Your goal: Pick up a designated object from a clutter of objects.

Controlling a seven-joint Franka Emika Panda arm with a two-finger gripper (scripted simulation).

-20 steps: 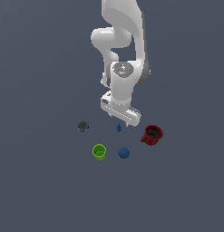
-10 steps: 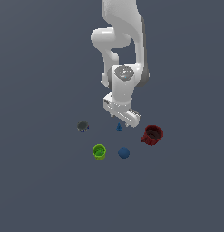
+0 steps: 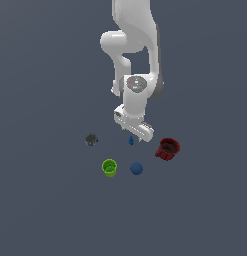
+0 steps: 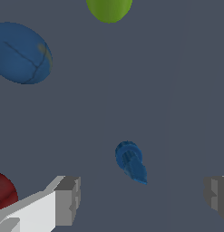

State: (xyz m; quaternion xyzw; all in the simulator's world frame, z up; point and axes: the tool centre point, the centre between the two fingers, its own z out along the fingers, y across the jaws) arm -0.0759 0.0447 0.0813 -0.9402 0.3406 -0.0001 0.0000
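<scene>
Gripper point(image 3: 135, 135) hangs low over the counter point(image 3: 50, 200), directly above the tiny blue piece point(image 3: 131, 140); its fingers point(image 4: 68, 199) are spread wide with nothing between them but the piece, which they do not touch. In the wrist view the tiny blue piece point(image 4: 130, 161) stands free on the counter point(image 4: 177, 81) between the two fingers. Around it: red cup point(image 3: 167, 148) toward the exterior view's right, blue ball point(image 3: 136, 168) and lime-green cup point(image 3: 109, 167) nearer the camera, dark grey lump point(image 3: 91, 139) toward the exterior view's left. All items sit apart from one another.
</scene>
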